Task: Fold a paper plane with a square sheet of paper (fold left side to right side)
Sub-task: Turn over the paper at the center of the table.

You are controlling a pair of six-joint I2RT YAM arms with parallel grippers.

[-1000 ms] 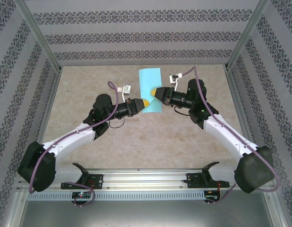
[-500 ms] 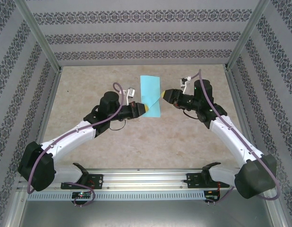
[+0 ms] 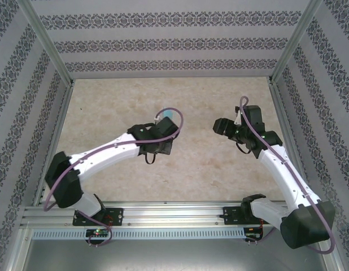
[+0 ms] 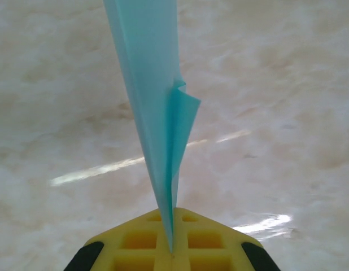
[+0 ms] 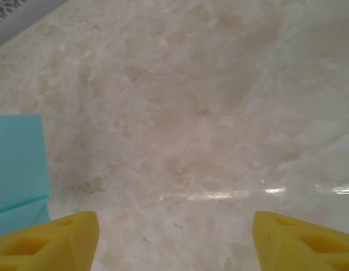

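Turquoise sheet of paper (image 4: 155, 101), folded narrow, edge-on, one flap curling, tip pinched in left end effector (image 4: 171, 248)

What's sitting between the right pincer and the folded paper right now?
Nothing: bare marbled tabletop separates the right pincer from the folded paper, as the top external view shows.

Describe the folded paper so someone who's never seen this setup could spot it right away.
Find the beige marbled table, then follow the left arm to the left gripper near the table's middle. Pinched in its shut yellow fingers is the folded turquoise paper, seen edge-on from the wrist camera. Nothing else there is turquoise.
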